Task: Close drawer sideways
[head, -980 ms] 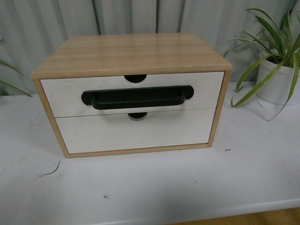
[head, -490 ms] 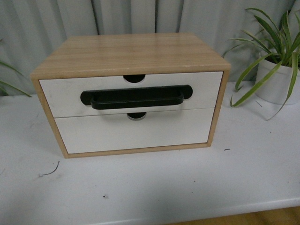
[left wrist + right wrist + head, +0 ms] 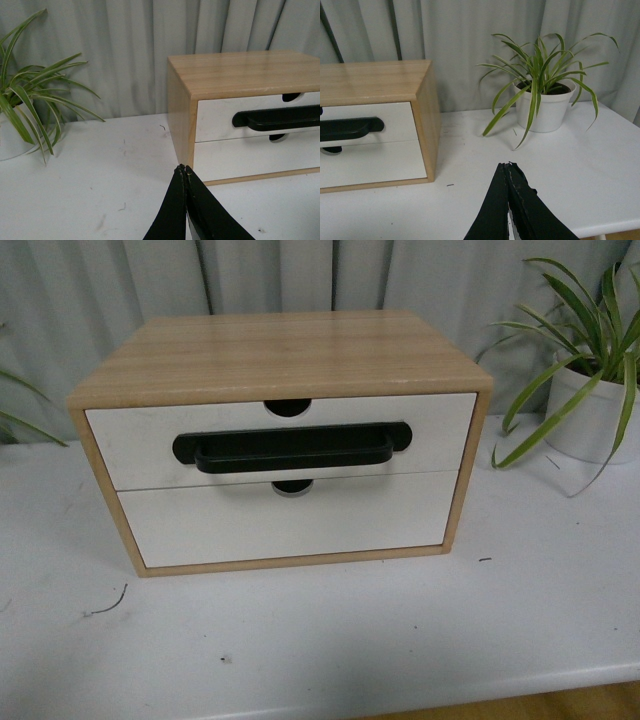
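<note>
Seemingly the drawer (image 3: 280, 443) already sits flush in its wooden cabinet (image 3: 290, 355), both grippers' fingers (image 3: 182, 200) pinched together, empty, well clear.

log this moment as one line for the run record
drawer: flush in cabinet | left gripper: shut, empty, off cabinet | right gripper: shut, empty, well short of plant

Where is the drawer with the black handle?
In the front view, the drawer with the black handle is the top one in the wooden box, right above the plain drawer. A potted plant stands to the box's right.
</note>
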Controlling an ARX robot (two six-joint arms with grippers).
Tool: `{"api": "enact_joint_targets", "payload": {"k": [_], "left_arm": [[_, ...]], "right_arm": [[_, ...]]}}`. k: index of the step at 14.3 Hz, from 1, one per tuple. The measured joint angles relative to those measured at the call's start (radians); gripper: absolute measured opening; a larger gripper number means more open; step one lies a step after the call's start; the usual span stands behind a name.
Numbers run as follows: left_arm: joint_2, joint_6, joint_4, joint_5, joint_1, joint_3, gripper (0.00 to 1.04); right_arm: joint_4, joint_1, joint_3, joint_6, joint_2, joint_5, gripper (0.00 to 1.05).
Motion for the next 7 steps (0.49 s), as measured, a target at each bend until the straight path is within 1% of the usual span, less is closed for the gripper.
{"api": "enact_joint_targets", "payload": {"k": [2, 3, 4, 7], "left_arm": [[0.0, 0.0, 0.0, 0.0, 0.0, 0.0, 0.02], [0.0, 0.0, 0.0, 0.0, 0.0, 0.0, 0.02], [0.0, 0.0, -0.001, 0.0, 0.0, 0.0, 0.02], [0.0, 0.0, 0.0, 0.0, 0.0, 0.0, 0.02]], "right_arm": [[-0.037, 0.0, 0.0, 0.0, -0.031, 0.0, 0.02], [-0.19, 0.0, 0.001, 0.0, -0.136, -0.001, 0.02], [-0.184, 0.0, 0.001, 0.0, -0.192, 0.0, 0.02], [-0.196, 0.0, 0.001, 0.0, -0.189, 0.0, 0.02]]}}
